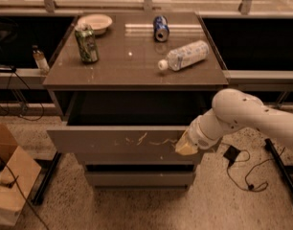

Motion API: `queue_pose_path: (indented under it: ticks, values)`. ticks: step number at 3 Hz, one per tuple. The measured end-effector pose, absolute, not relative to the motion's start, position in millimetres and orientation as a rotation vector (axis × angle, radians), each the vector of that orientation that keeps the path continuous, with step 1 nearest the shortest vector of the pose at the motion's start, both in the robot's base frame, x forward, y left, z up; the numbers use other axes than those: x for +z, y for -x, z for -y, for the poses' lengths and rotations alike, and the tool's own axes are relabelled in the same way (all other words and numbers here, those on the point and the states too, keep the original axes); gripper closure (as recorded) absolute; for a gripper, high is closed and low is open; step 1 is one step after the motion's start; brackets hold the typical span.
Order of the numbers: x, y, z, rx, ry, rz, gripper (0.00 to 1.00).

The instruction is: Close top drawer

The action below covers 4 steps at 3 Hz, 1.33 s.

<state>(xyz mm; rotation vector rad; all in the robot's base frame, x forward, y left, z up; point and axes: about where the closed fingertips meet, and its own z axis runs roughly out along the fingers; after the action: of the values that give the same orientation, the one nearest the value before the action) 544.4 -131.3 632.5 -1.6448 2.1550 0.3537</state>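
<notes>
The top drawer (108, 145) stands pulled out from the grey cabinet, its flat front showing pale squiggly scratch marks near the middle. Its inside is dark and shows nothing. My gripper (185, 146) is at the end of the white arm that comes in from the right. It sits against the right part of the drawer front, just right of the scratches.
On the cabinet top (132, 71) stand a green can (86, 43), a white bowl (95, 22), a lying blue can (161, 28) and a lying clear bottle (185, 55). A lower drawer front (139, 178) sits below. Cardboard boxes (7, 181) are at left, cables (242, 169) on the floor at right.
</notes>
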Motion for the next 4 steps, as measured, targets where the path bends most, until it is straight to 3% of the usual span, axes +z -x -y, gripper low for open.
queue_pose_path:
  ticks: [1, 2, 4]
  values:
    - [633, -546, 130, 0.353, 1.642, -2.147, 0.98]
    - [645, -591, 113, 0.343, 1.603, -2.050, 0.76]
    - [662, -608, 103, 0.358, 1.572, -1.967, 0.29]
